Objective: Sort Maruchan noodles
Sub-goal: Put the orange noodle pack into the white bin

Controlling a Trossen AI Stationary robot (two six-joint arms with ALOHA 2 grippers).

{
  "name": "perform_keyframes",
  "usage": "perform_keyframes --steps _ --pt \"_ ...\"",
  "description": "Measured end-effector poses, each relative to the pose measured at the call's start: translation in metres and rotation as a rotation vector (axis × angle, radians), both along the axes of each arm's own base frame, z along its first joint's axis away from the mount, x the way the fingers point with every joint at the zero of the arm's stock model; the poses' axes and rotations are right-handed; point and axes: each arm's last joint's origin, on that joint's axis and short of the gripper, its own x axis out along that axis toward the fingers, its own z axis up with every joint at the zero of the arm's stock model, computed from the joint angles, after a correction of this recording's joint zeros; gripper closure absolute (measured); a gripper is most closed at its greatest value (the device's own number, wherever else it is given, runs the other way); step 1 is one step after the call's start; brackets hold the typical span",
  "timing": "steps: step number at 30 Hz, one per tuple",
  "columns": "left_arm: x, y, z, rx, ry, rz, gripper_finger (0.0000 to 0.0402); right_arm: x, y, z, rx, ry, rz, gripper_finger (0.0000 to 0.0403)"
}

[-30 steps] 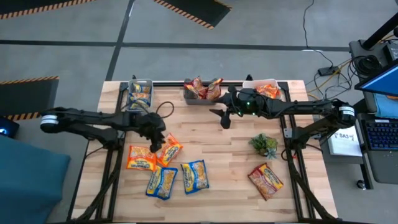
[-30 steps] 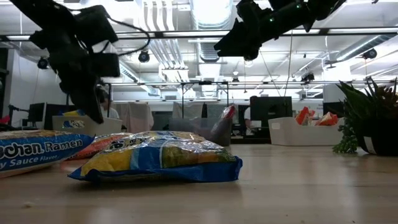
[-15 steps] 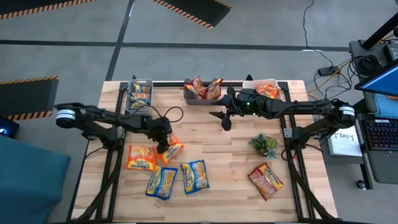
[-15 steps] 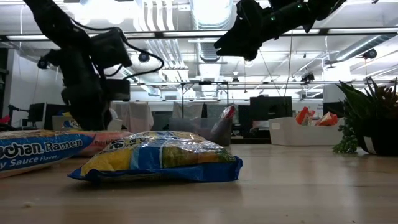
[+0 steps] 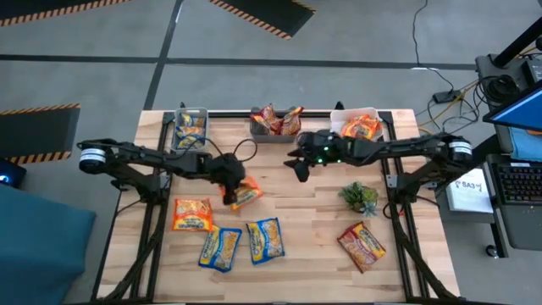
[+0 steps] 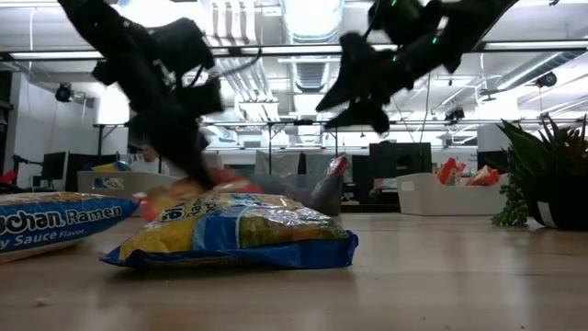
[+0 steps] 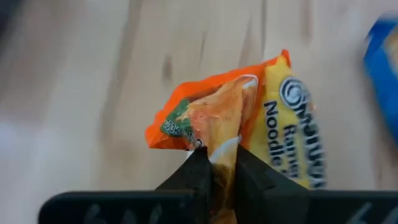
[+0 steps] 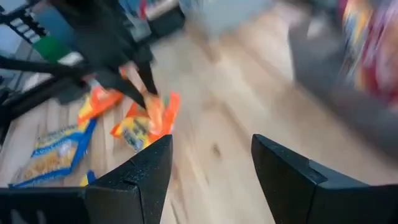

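My left gripper (image 5: 230,191) is shut on an orange Maruchan noodle packet (image 5: 247,194) at the table's middle left, also seen in the left wrist view as the orange packet (image 7: 249,118). Flat on the table nearer the front lie another orange packet (image 5: 192,214), two blue-and-yellow packets (image 5: 220,247) (image 5: 265,240) and a dark red packet (image 5: 362,246). My right gripper (image 5: 296,166) hangs open above the table's far middle, holding nothing; in its wrist view its fingers (image 8: 140,177) stand wide apart. My left gripper pinches the orange packet by a crumpled edge (image 7: 214,146) between its two fingers (image 7: 198,169). The fingers come slanting down from the table's left. The packet bunches up at the fingers and tilts; I cannot tell whether its lower end still rests on the table.
Along the far edge stand a clear bin (image 5: 190,127) with blue packets, a grey bin (image 5: 275,125) with dark red packets and a white bin (image 5: 360,126) with orange ones. A small green plant (image 5: 360,196) stands at the right. Bare wood lies between the plant and the packets.
My left gripper has gone toward the table's right edge onto the orange packet, taken hold of it and drawn it a little right and toward the far edge, crumpling its gripped edge. My right gripper has sunk, rolled about its own line and drifted slightly left.
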Motion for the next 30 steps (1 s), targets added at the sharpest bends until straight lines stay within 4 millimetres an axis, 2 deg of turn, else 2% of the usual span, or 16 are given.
perform_keyframes --steps 5,8,12,16,25,28,30 --pt "0.020 0.003 0.026 0.080 -0.110 -0.044 0.0397 0.028 0.008 -0.038 0.104 0.003 0.129 0.0163" --pt "0.027 0.004 0.040 0.109 -0.153 -0.049 0.0398 0.043 0.009 -0.050 0.105 -0.001 0.167 0.0141" --pt "0.033 0.005 0.051 0.115 -0.167 -0.053 0.0398 0.060 0.006 -0.058 0.102 0.010 0.175 0.0118" --pt "0.038 0.004 0.059 0.123 -0.195 -0.058 0.0399 0.072 0.004 -0.057 0.061 -0.005 0.197 0.0112" --pt "0.039 0.005 0.060 0.131 -0.203 -0.053 0.0399 0.083 0.002 -0.043 0.022 -0.044 0.205 0.0154" --pt "0.040 0.005 0.062 0.140 -0.220 -0.047 0.0396 0.084 0.001 -0.041 0.002 -0.046 0.175 0.0190" --pt "0.040 0.006 0.062 0.144 -0.226 -0.042 0.0393 0.084 0.001 -0.041 -0.003 -0.046 0.162 0.0231"
